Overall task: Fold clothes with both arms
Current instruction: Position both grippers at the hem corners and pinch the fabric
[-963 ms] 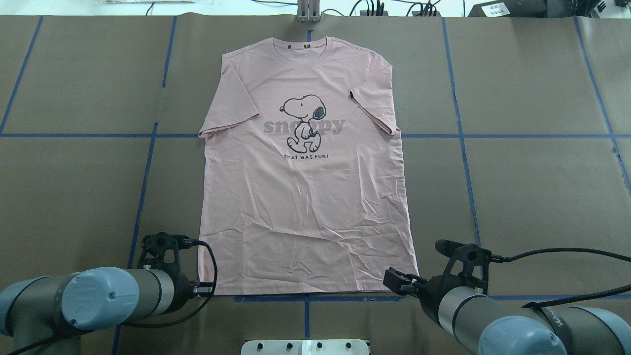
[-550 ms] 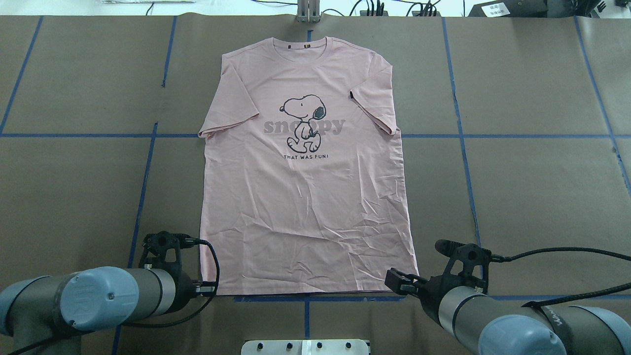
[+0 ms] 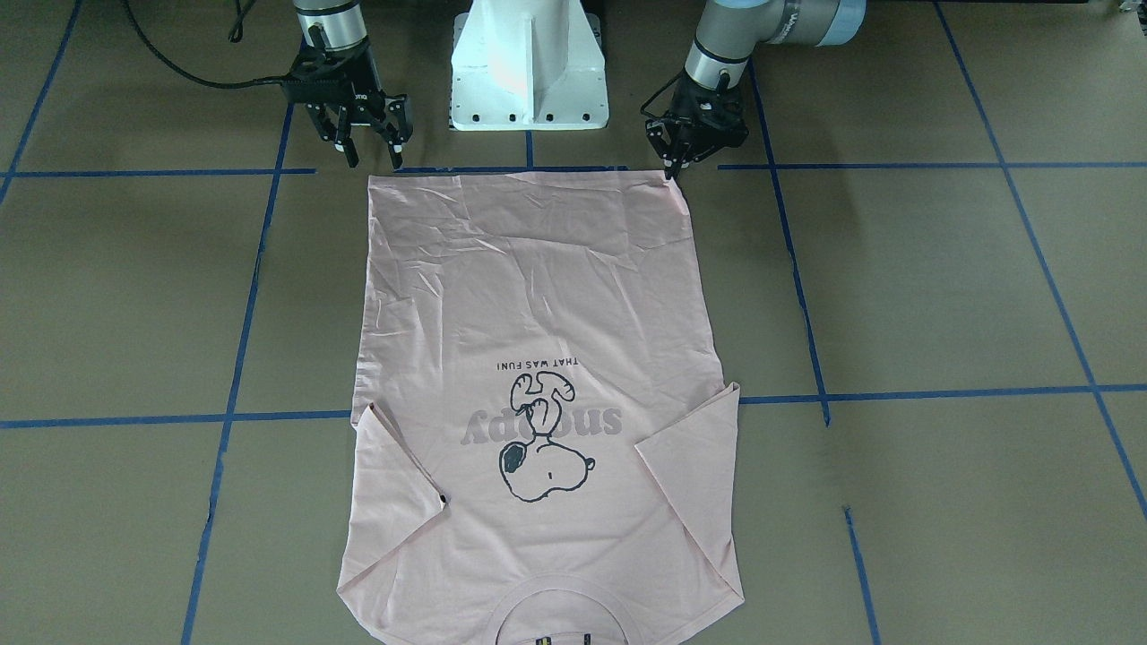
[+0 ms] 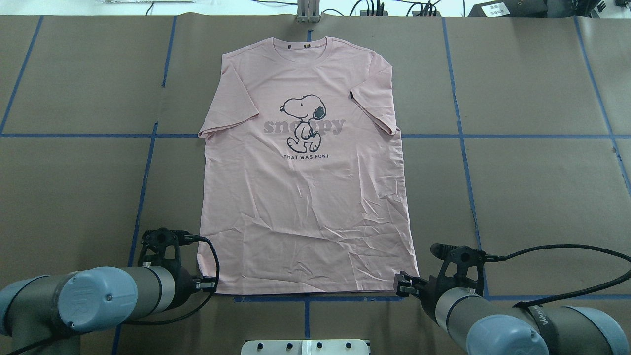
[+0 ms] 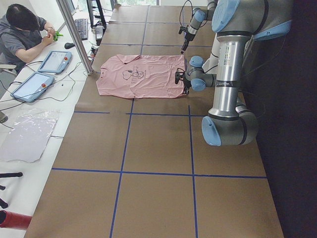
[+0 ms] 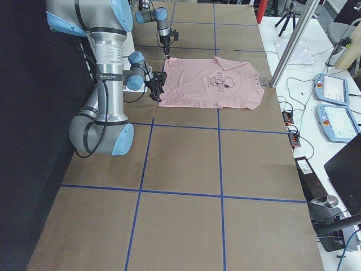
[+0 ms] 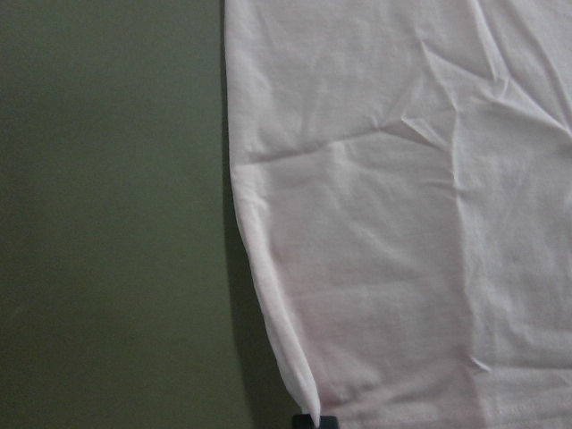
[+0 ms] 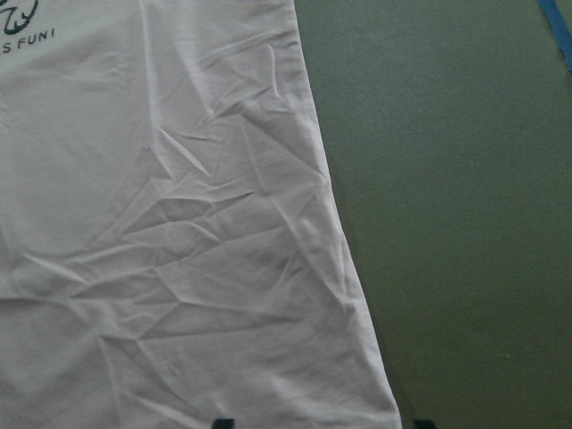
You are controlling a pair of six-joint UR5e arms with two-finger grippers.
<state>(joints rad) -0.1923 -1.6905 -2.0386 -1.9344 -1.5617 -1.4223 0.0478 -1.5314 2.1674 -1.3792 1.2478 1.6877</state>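
The pale pink Snoopy T-shirt [image 4: 305, 207] lies flat, print up, collar at the far side and hem toward me; it also shows in the front view [image 3: 538, 296]. My left gripper [image 4: 211, 284] is at the hem's left corner and shut on it; in the left wrist view the corner [image 7: 307, 404] is pinched into a point at the fingertip. In the front view the left gripper [image 3: 672, 170] looks narrow and closed. My right gripper [image 3: 370, 159] is open, its fingers on either side of the hem's right corner [image 8: 389, 416]. It also shows in the overhead view [image 4: 402, 286].
The brown paper-covered table [image 4: 532, 197] has blue tape lines [image 4: 463, 148]. The white pedestal [image 3: 529, 72] stands between the arms. An operator [image 5: 25, 34] sits at the far side with tablets and cables.
My left gripper has barely moved, still shut on the hem's left corner. My right gripper has lowered slightly and begun to close at the hem's right corner.
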